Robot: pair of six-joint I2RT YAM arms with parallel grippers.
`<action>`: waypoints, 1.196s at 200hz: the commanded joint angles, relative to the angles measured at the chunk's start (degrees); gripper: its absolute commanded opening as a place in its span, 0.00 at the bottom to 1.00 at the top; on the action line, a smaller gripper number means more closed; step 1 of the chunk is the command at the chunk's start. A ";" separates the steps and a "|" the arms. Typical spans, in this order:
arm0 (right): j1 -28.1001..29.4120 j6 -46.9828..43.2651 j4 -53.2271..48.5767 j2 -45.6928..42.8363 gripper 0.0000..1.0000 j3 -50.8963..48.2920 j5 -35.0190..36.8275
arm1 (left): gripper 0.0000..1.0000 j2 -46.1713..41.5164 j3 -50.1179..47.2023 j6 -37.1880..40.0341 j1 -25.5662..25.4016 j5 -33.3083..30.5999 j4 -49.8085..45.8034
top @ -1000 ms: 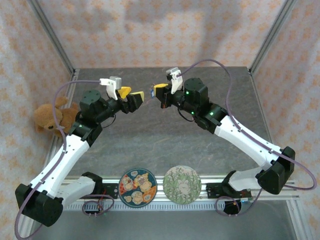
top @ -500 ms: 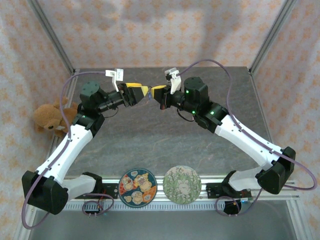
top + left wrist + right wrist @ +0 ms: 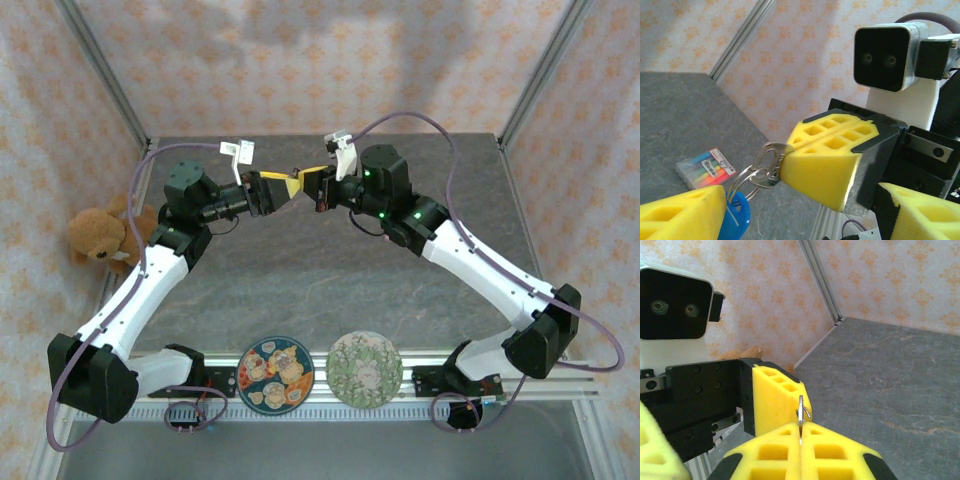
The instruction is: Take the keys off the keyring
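Observation:
My right gripper (image 3: 308,183) is shut on a silver key (image 3: 767,161), pinched edge-on between its yellow pads (image 3: 800,416). From the key hangs the wire keyring (image 3: 746,181) with a blue tag (image 3: 736,220). My left gripper (image 3: 272,190) faces it, tip to tip, above the back of the table. Its jaws stand wide open (image 3: 800,202): one finger (image 3: 682,215) lies beside the blue tag, the other (image 3: 920,212) on the far side of the right gripper's tip. In the right wrist view one left finger (image 3: 774,396) stands just behind the key.
A teddy bear (image 3: 96,236) sits at the table's left edge. Two round patterned discs (image 3: 275,373) (image 3: 365,368) lie on the front rail between the arm bases. A small striped colourful packet (image 3: 706,167) lies on the grey tabletop (image 3: 330,270) below the grippers.
My left gripper has turned and pushed right, from a gap away to straddling the right gripper's tip and the keys. My right gripper has shifted slightly left, still shut on the key.

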 commanded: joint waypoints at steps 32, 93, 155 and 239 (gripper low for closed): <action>-0.31 0.84 -1.22 1.31 0.00 3.52 0.41 | 0.77 0.01 1.97 -0.01 0.18 2.02 2.11; -0.31 0.50 -2.33 2.29 0.00 4.29 3.01 | 0.77 -0.34 2.05 -0.29 0.10 1.82 2.34; -0.31 0.14 -2.66 3.12 0.00 4.80 3.56 | 0.76 -0.49 2.03 0.12 0.09 1.85 1.94; -0.31 0.57 -1.75 4.11 0.00 5.19 2.36 | 0.75 -0.39 1.77 -0.01 -0.04 1.67 2.72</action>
